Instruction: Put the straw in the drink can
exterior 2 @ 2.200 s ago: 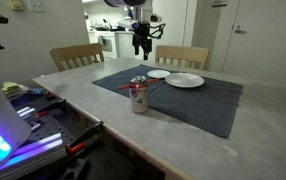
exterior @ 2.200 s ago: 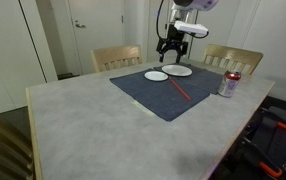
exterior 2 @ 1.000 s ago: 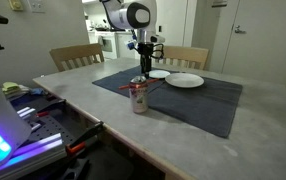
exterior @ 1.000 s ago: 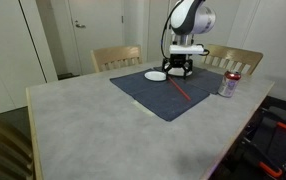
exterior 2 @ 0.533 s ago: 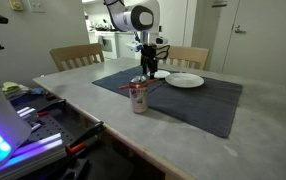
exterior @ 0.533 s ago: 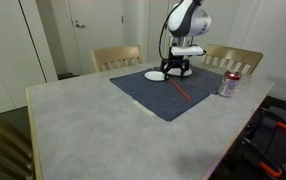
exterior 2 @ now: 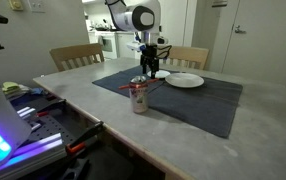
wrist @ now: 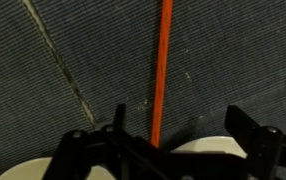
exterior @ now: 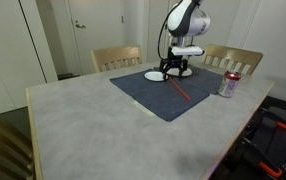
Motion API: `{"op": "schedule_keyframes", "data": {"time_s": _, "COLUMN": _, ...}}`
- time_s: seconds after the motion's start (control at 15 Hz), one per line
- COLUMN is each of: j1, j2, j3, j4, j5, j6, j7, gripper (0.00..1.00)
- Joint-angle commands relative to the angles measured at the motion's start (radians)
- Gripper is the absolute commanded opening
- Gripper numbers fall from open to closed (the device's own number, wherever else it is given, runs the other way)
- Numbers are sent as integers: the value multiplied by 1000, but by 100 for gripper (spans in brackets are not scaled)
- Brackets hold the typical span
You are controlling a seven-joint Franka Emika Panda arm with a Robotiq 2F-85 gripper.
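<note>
The thin red straw (exterior: 180,90) lies flat on the dark mat (exterior: 148,95), in front of two white plates. In the wrist view the straw (wrist: 161,70) runs straight up from between my jaws. My gripper (exterior: 176,69) hangs low over the straw's far end, by the plates, and is open and empty. In the wrist view the gripper (wrist: 181,130) has its jaws wide apart, and the straw is nearer the left finger (wrist: 118,125). The silvery drink can with a red label (exterior: 228,84) stands upright at the mat's edge, apart from the gripper. It also shows in an exterior view (exterior 2: 138,96).
A small white plate (exterior: 156,75) and a larger one (exterior 2: 185,80) lie on the mat beside the gripper. A plate rim (wrist: 208,150) shows under the jaws in the wrist view. Wooden chairs (exterior: 116,57) (exterior: 237,58) stand behind the table.
The gripper came down from well above the table to just over the straw's far end by the plates. In the last half second it barely moved. The straw and the can have not moved.
</note>
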State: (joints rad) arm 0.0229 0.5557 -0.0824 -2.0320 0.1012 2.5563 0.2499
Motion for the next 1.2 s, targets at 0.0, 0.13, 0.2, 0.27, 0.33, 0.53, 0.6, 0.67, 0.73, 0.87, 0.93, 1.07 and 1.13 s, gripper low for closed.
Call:
{"op": "schedule_keyframes", "data": {"time_s": 0.0, "j1": 5, "j2": 12, "j3": -23, "j4": 16, "j5": -30, "j6": 9, "j7": 24, "gripper": 100}}
{"op": "schedule_keyframes", "data": {"time_s": 0.13, "j1": 3, "j2": 19, "j3": -34, "j4": 22, "j5": -43, "j6": 16, "j7": 25, "gripper": 100}}
{"op": "schedule_keyframes", "data": {"time_s": 0.2, "j1": 3, "j2": 21, "j3": -39, "j4": 22, "j5": -49, "j6": 17, "j7": 24, "gripper": 100}}
{"op": "schedule_keyframes", "data": {"time_s": 0.27, "j1": -5, "j2": 23, "j3": -34, "j4": 24, "j5": -46, "j6": 11, "j7": 14, "gripper": 100}}
{"op": "schedule_keyframes", "data": {"time_s": 0.33, "j1": -8, "j2": 27, "j3": -32, "j4": 26, "j5": -42, "j6": 7, "j7": 13, "gripper": 100}}
{"op": "schedule_keyframes", "data": {"time_s": 0.53, "j1": -25, "j2": 43, "j3": -17, "j4": 38, "j5": -24, "j6": -1, "j7": -5, "gripper": 100}}
{"op": "schedule_keyframes", "data": {"time_s": 0.6, "j1": -33, "j2": 47, "j3": -11, "j4": 41, "j5": -14, "j6": -5, "j7": -12, "gripper": 100}}
{"op": "schedule_keyframes", "data": {"time_s": 0.67, "j1": -37, "j2": 50, "j3": -9, "j4": 42, "j5": -9, "j6": -6, "j7": -15, "gripper": 100}}
{"op": "schedule_keyframes", "data": {"time_s": 0.73, "j1": -39, "j2": 56, "j3": -8, "j4": 44, "j5": -8, "j6": -5, "j7": -16, "gripper": 100}}
{"op": "schedule_keyframes", "data": {"time_s": 0.87, "j1": -42, "j2": 66, "j3": -8, "j4": 47, "j5": -9, "j6": -2, "j7": -17, "gripper": 92}}
{"op": "schedule_keyframes", "data": {"time_s": 0.93, "j1": -42, "j2": 69, "j3": -8, "j4": 47, "j5": -10, "j6": 0, "j7": -18, "gripper": 85}}
{"op": "schedule_keyframes", "data": {"time_s": 1.07, "j1": -39, "j2": 73, "j3": -9, "j4": 49, "j5": -13, "j6": -1, "j7": -16, "gripper": 76}}
{"op": "schedule_keyframes", "data": {"time_s": 1.13, "j1": -37, "j2": 74, "j3": -9, "j4": 50, "j5": -14, "j6": -1, "j7": -15, "gripper": 76}}
